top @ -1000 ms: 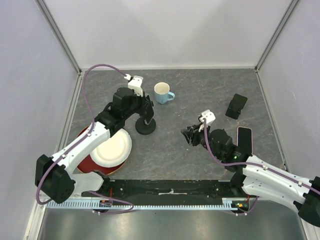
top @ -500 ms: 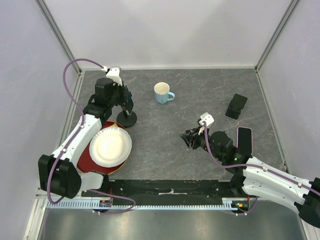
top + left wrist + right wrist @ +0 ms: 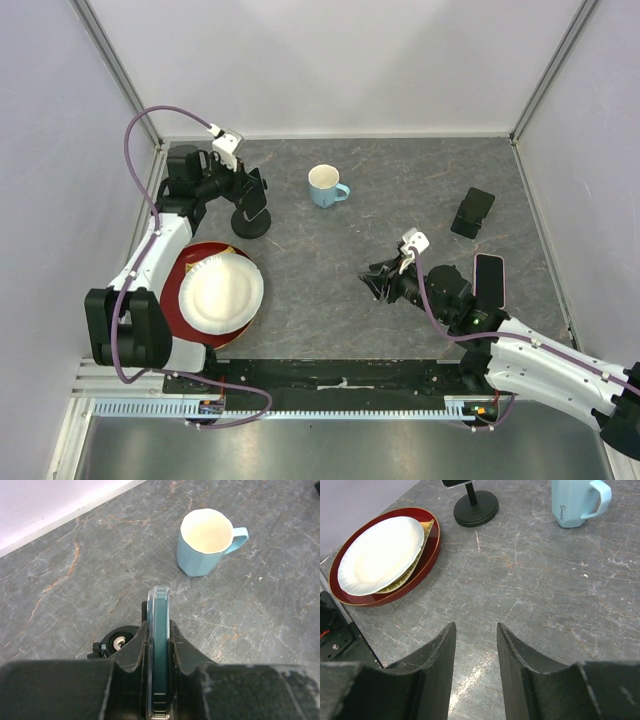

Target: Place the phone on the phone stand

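My left gripper (image 3: 248,196) (image 3: 159,631) is shut on a phone (image 3: 159,605) held edge-up, with a teal edge in a clear case. The black phone stand (image 3: 250,223) is right under it at the back left; its round base (image 3: 117,642) shows just left of the fingers. In the right wrist view the stand (image 3: 476,509) is upright, with the phone's lower edge (image 3: 456,482) at the top of its post. My right gripper (image 3: 376,281) (image 3: 475,627) is open and empty, well above the table's middle.
A light blue mug (image 3: 326,186) (image 3: 205,542) (image 3: 572,502) stands right of the stand. A white paper plate (image 3: 220,292) (image 3: 382,552) lies in a red tray (image 3: 172,322) at the near left. Another phone, pink-edged (image 3: 488,280), and a folded black object lie at the right.
My left gripper has moved left and toward the back with the phone, and the stand's base has shifted along with it. The right gripper has barely moved.
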